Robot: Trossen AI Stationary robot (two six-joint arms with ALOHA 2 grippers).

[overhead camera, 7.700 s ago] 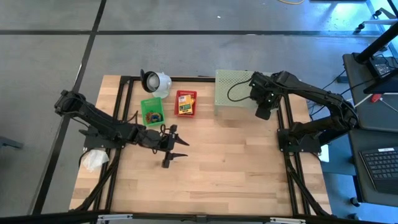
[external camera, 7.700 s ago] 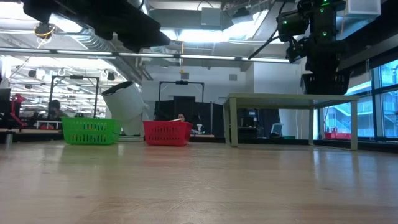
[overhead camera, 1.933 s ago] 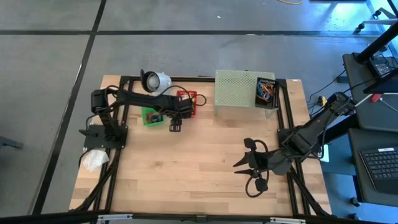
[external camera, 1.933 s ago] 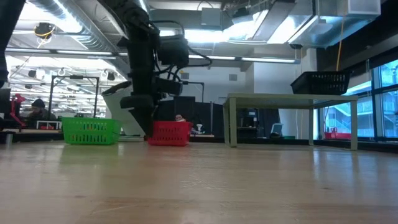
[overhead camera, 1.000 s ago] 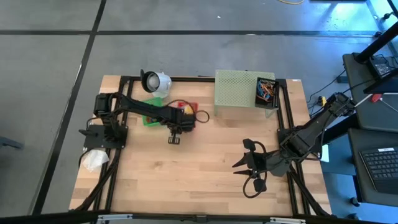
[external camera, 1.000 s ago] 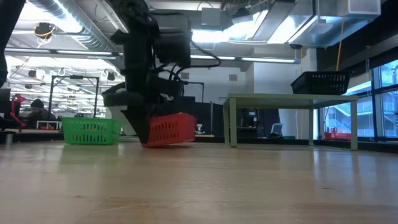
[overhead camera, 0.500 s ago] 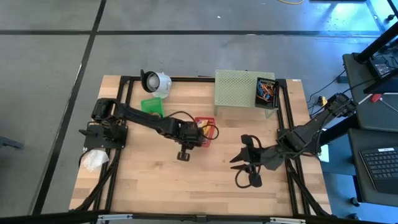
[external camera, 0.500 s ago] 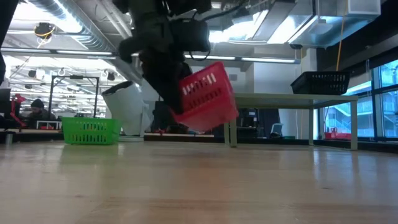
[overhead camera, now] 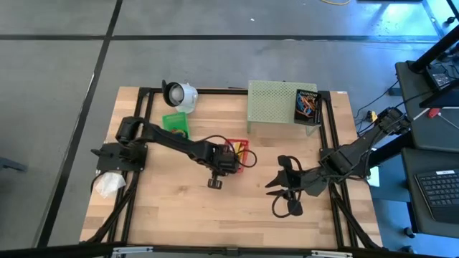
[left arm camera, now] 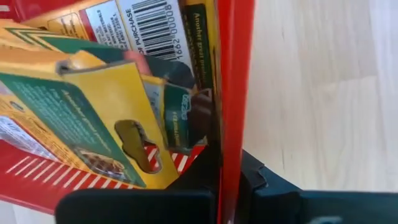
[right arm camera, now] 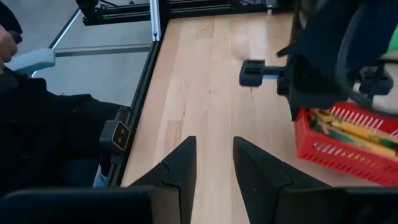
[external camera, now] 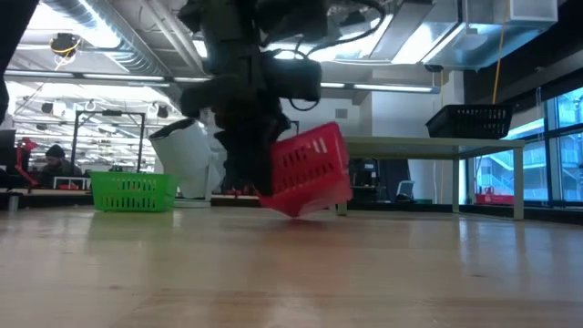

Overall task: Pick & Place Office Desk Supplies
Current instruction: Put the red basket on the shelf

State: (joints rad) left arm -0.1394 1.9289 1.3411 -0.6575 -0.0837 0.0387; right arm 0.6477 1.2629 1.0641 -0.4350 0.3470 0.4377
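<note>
From the high view we find the left gripper [overhead camera: 228, 161] over the middle of the table [overhead camera: 237, 215], clamped on the rim of a red basket [overhead camera: 242, 152] that sits just beyond its fingers; the right gripper [overhead camera: 276, 190] hovers well apart from it, with nothing near its tips. A green basket [overhead camera: 176, 122] lies back along the left arm, and a black basket [overhead camera: 307, 106] with coloured rubber bands [overhead camera: 307, 104] rests on the pale green shelf [overhead camera: 271, 104]. In the low view we note the red basket [external camera: 308, 170] tilted and clear of the table, hanging beside the left arm. In the left wrist view the basket wall [left arm camera: 233, 93] is pinched between the closed fingers, with yellow-and-green crayon boxes [left arm camera: 93, 99] inside. In the right wrist view the fingers [right arm camera: 180, 165] stand parted and empty, the red basket [right arm camera: 348, 140] ahead of them.
</note>
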